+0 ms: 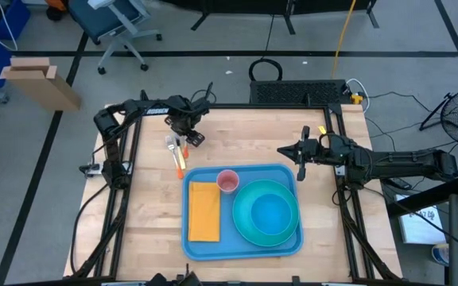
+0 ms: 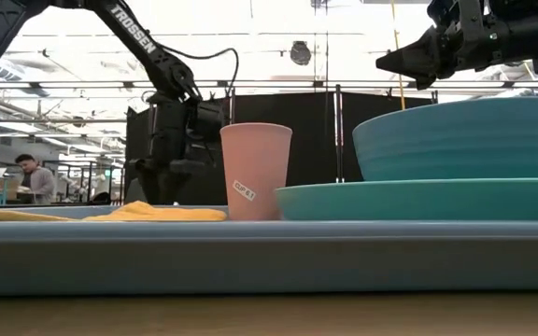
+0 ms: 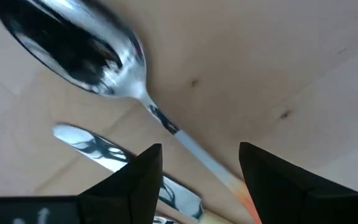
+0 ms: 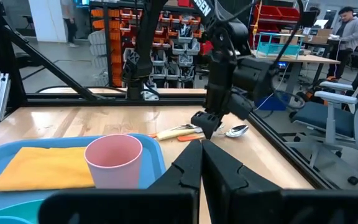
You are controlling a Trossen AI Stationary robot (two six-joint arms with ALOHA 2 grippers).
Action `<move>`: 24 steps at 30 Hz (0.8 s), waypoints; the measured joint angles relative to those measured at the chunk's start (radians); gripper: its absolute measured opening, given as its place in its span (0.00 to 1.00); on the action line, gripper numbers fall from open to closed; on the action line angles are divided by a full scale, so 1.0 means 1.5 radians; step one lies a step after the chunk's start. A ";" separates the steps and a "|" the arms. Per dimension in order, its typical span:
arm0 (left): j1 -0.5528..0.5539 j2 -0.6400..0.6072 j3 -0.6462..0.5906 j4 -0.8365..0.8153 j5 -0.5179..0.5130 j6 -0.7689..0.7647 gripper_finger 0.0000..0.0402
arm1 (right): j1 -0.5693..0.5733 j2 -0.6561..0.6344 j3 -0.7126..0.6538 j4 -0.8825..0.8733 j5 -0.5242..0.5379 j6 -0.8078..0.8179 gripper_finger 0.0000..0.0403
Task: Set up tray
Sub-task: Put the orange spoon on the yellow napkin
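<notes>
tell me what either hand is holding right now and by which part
Nothing is held. The left hand is open, its fingers straddling the spoon handle without clamping it. The right hand is shut and empty beside the tray.

on the tray (image 1: 241, 251): napkin (image 1: 204, 210) at left, cup (image 1: 227, 181) behind centre, bowl (image 1: 269, 210) on a plate (image 1: 247, 229) at right. spoon (image 1: 170, 144) and other cutlery (image 1: 180, 161) (partly hidden) lie on the table (image 1: 149, 214) behind the tray's left corner.

Sitting on one blue tray (image 1: 188, 238): one pink cup (image 1: 227, 181), one yellow napkin (image 1: 203, 211), one teal bowl (image 1: 270, 210) and one teal plate (image 2: 344, 200) beneath it. Lying just beyond the tray's far left corner: one spoon (image 3: 86, 53), one knife (image 3: 114, 155) and one orange-handled utensil (image 1: 180, 165).
</notes>
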 joint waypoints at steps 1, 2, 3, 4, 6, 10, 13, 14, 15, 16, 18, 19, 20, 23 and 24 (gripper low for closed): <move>0.000 0.007 0.000 0.001 0.000 0.000 0.54 | 0.000 0.000 0.000 0.000 0.000 0.000 0.00; 0.000 0.014 0.000 0.005 0.001 0.000 0.54 | 0.000 0.000 0.000 0.000 0.000 -0.002 0.00; 0.000 0.020 0.002 0.008 -0.001 0.001 0.54 | 0.000 0.000 0.000 0.000 0.000 -0.004 0.00; 0.001 0.025 0.003 0.011 -0.002 0.000 0.54 | 0.000 0.000 0.000 0.000 0.000 -0.004 0.00; 0.002 0.033 0.004 0.013 0.000 0.003 0.54 | 0.000 0.000 0.000 0.000 0.000 -0.005 0.00; 0.002 0.038 0.003 0.018 0.011 0.015 0.46 | 0.000 0.000 0.000 0.000 0.000 -0.005 0.00; 0.001 0.039 0.002 0.023 0.017 0.021 0.32 | 0.000 0.000 0.000 0.000 0.000 -0.005 0.00; 0.000 0.039 0.002 0.026 0.019 0.024 0.27 | 0.000 0.000 0.000 0.000 0.000 -0.005 0.00; 0.000 0.039 0.001 0.029 0.022 0.028 0.21 | 0.000 0.000 0.000 0.000 0.000 -0.005 0.00; 0.000 0.039 0.001 0.031 0.024 0.033 0.15 | 0.000 0.000 0.000 0.000 0.000 -0.005 0.00; -0.001 0.039 0.001 0.037 0.022 0.044 0.06 | 0.000 0.000 0.000 0.000 0.000 -0.005 0.00; -0.001 0.039 0.001 0.039 0.022 0.046 0.04 | 0.000 0.000 0.000 0.000 0.000 -0.005 0.00; -0.001 0.039 0.001 0.040 0.022 0.051 0.04 | 0.000 0.000 0.000 0.000 0.000 -0.005 0.00; -0.001 0.039 0.001 0.042 0.019 0.071 0.05 | 0.000 0.000 0.000 0.000 0.000 -0.006 0.00; -0.001 0.039 0.001 0.043 0.018 0.076 0.04 | 0.000 0.000 0.000 0.000 0.000 -0.007 0.00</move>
